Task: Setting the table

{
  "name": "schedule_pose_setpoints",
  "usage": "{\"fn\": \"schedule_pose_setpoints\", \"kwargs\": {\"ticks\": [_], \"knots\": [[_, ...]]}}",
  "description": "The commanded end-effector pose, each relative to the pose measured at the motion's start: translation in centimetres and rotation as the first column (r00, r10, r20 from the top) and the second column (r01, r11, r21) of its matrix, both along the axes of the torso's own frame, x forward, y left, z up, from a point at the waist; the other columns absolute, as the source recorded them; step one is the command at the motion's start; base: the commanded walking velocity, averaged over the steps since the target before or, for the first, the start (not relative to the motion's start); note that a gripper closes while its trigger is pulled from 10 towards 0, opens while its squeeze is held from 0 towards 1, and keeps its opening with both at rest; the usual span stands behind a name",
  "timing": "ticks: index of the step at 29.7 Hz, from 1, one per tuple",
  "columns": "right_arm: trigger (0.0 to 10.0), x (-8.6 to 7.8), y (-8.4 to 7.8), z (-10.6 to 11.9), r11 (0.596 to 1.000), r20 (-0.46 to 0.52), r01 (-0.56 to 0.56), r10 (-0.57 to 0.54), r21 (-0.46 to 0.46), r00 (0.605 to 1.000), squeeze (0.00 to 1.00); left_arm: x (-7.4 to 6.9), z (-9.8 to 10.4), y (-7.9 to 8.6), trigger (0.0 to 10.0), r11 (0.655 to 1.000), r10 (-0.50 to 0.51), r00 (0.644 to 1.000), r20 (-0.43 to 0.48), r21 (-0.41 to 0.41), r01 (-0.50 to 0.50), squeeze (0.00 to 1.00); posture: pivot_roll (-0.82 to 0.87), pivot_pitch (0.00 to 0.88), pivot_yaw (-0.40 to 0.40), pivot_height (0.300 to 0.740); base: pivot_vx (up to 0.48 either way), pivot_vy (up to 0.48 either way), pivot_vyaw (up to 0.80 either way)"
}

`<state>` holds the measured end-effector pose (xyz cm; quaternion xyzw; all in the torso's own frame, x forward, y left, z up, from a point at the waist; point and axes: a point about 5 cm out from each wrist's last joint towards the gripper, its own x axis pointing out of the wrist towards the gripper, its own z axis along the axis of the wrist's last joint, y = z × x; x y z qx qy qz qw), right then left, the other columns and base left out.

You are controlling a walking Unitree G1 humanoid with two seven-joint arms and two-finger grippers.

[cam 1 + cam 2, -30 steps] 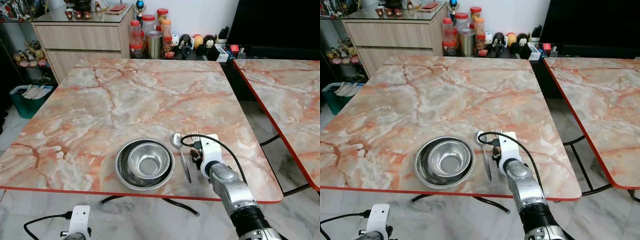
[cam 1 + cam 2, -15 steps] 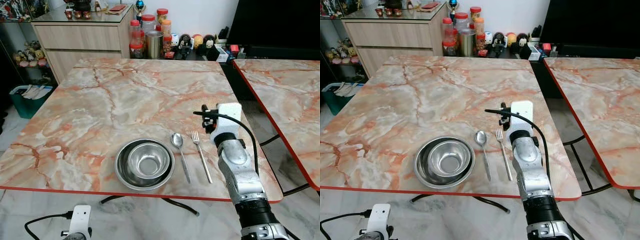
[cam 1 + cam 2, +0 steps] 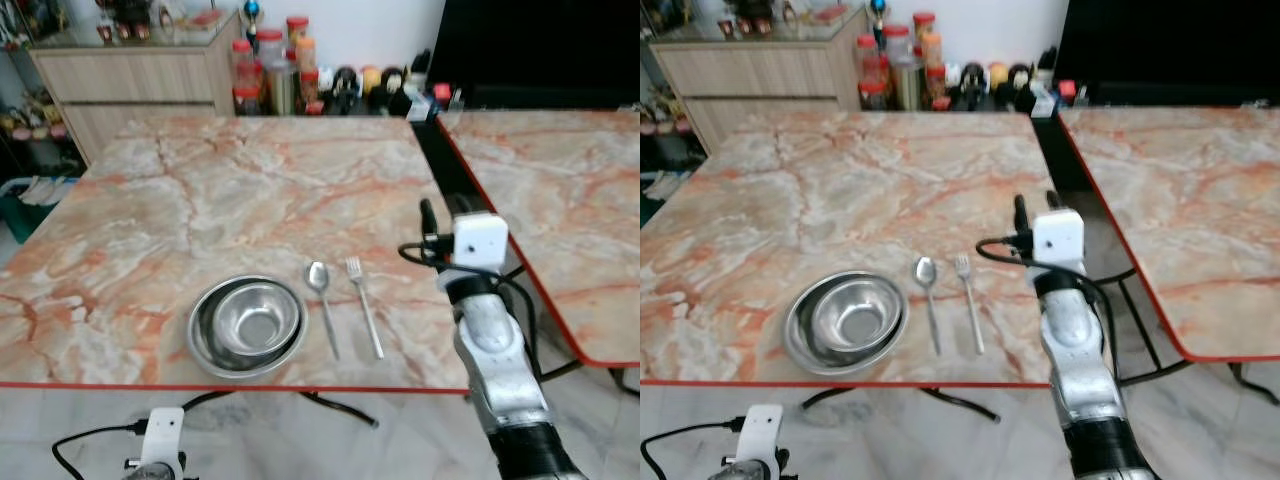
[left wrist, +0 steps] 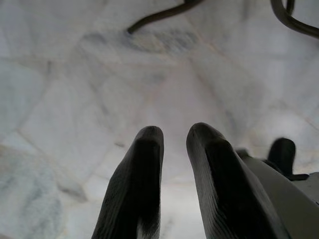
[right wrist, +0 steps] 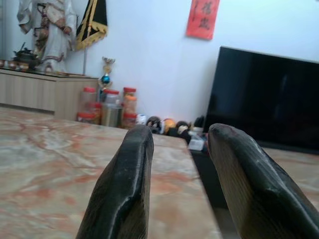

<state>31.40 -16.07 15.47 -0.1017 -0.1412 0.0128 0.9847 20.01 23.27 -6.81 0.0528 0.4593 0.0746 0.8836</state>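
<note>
On the glossy pink-veined marble surface (image 3: 200, 190), two nested round steel bowls (image 3: 247, 324) sit near the front edge, with a slim spoon (image 3: 322, 303) and fork (image 3: 363, 316) parallel beside them. The right tool (image 5: 179, 184) hangs empty, fingers parted, above the surface, just inside its right edge; the left tool (image 4: 174, 174), narrowly open, hangs over pale floor tiles (image 4: 75, 74).

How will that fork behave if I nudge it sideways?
The fork looks like thin rigid metal lying flat, so it would probably slide on the glossy table, not roll. The spoon lies close alongside, so a leftward nudge may knock it.

Past the right end effector (image 5: 179, 164): white wall (image 5: 149, 45), black television (image 5: 269, 94), wooden sideboard (image 3: 140, 75), jars (image 3: 265, 60); pink-veined marble table top below.
</note>
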Motion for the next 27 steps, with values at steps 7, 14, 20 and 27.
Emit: {"fn": "schedule_pose_setpoints", "kwargs": {"ticks": [7, 14, 20, 27], "knots": [[10.0, -1.3, 0.7, -0.2, 0.998, 0.024, -0.057, 0.058, -0.039, 0.998, 0.00, -0.3, -0.1, 0.2, 10.0, 1.000, -0.002, 1.000, -0.015, 0.011, 0.002, 0.00, 0.02, 0.000, -0.024, 0.740, 0.000, -0.480, 0.00], [10.0, -3.5, -0.2, -2.4, 0.998, -0.037, -0.038, 0.036, -0.055, 0.999, 0.00, -0.4, -0.1, 0.2, 10.0, 1.000, -0.005, 1.000, -0.016, 0.012, 0.005, 0.00, 0.02, 0.000, -0.028, 0.740, 0.000, -0.480, 0.00], [10.0, -4.2, -1.2, -4.8, 1.000, -0.128, 0.003, -0.005, -0.017, 0.992, 0.00, -0.5, -0.2, 0.2, 10.0, 1.000, -0.008, 1.000, -0.018, 0.009, 0.009, 0.00, 0.02, 0.000, -0.032, 0.740, 0.000, -0.480, 0.00], [10.0, -5.1, -3.1, -8.7, 0.990, -0.306, 0.140, -0.133, 0.003, 0.943, 0.00, -0.6, -0.3, 0.1, 10.0, 1.000, -0.012, 1.000, -0.019, 0.008, 0.012, 0.00, 0.02, 0.000, -0.034, 0.740, 0.000, -0.480, 0.00]]}}
